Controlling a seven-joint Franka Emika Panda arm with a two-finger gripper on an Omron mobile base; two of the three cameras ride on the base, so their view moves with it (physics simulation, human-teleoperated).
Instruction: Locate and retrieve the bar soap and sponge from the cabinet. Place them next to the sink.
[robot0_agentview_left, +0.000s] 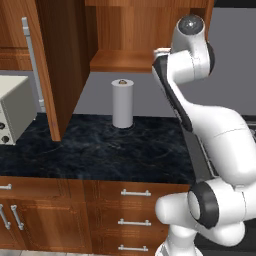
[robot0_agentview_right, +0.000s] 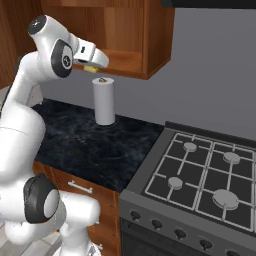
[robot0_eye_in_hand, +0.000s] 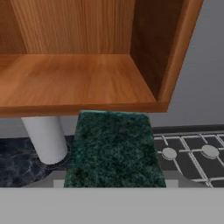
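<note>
While the white arm (robot0_agentview_left: 215, 130) reaches up from the base toward the wall, the cabinet (robot0_agentview_left: 65, 55) stands with its tall door (robot0_agentview_left: 45, 65) swung wide, the long silver bar handle (robot0_agentview_left: 32, 62) showing on the door's face. Its lower shelf (robot0_eye_in_hand: 70, 83) is bare wood in the hand view. Below runs the dark marbled desk (robot0_agentview_left: 100, 150), with reddish-brown drawer units (robot0_agentview_left: 130, 215) under it. To the right of the desk sits a gas stove (robot0_agentview_right: 200, 175) with grey burners and a row of knobs along its front. At the far left of the desk is part of a pale boxy appliance (robot0_agentview_left: 12, 107). A white paper towel roll (robot0_agentview_left: 122, 103) stands upright on the desk near the back wall, under the cabinet.

Just in front of the shelf's edge, the claw (robot0_agentview_right: 92, 65) is clamped on the sponge (robot0_eye_in_hand: 114, 148). From the hand view its dark green scouring layer faces the camera, hanging in the air just off the shelf lip; from the right base view a bit of its yellow shows beneath the claw, above the paper towel roll.
</note>
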